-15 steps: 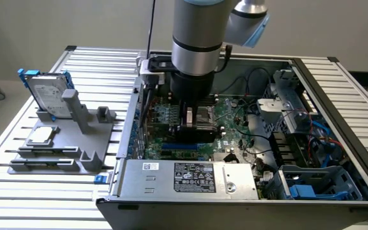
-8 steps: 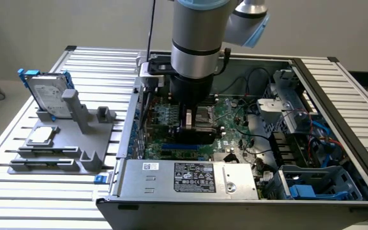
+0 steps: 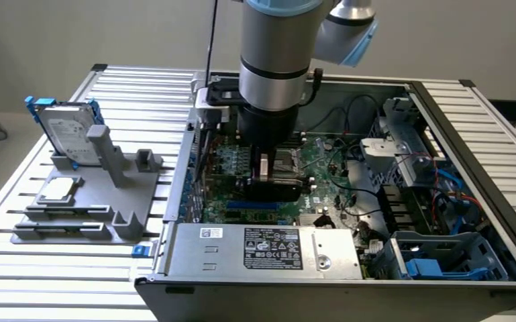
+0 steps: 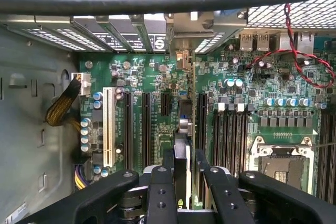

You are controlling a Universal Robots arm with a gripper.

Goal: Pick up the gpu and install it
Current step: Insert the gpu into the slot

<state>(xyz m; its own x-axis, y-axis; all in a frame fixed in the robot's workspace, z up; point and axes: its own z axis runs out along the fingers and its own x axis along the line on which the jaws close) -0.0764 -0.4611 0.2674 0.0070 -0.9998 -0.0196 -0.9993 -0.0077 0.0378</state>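
Desk: a slatted metal desk (image 3: pixel 25 268) carries an open computer case and a grey holder.
Computer case: the computer case (image 3: pixel 472 144) lies open across the centre and the exterior view's right. Inside are a green motherboard (image 3: pixel 325 157), a silver power supply (image 3: pixel 267 248) along the lower middle, blue drive brackets (image 3: pixel 423 267) at the lower right, and loose black cables (image 3: pixel 365 107).
Grey holder: the grey holder (image 3: pixel 123 201) sits at the exterior view's left, outside the case. A silver hard drive with blue frame (image 3: pixel 65 131) stands upright at its back, and a small square silver chip (image 3: pixel 59 190) lies flat in a front recess.
Arm: the arm (image 3: pixel 271 54) reaches from the top centre of the exterior view down into the case.
Hand: the hand (image 3: pixel 270 168) is closed on the gpu, one finger on each flat side.
Gpu: the gpu (image 3: pixel 274 189) is held on edge inside the case, directly under the hand and over the middle of the motherboard.
Wrist view: the gpu (image 4: pixel 181 174) appears edge-on between the black fingers (image 4: pixel 160 192), in line with the long dark slots (image 4: pixel 128 129). A white slot (image 4: pixel 108 127) lies to one side and the CPU socket (image 4: pixel 281 166) to the other.
Seating: I cannot tell whether the card's lower edge has reached a slot.
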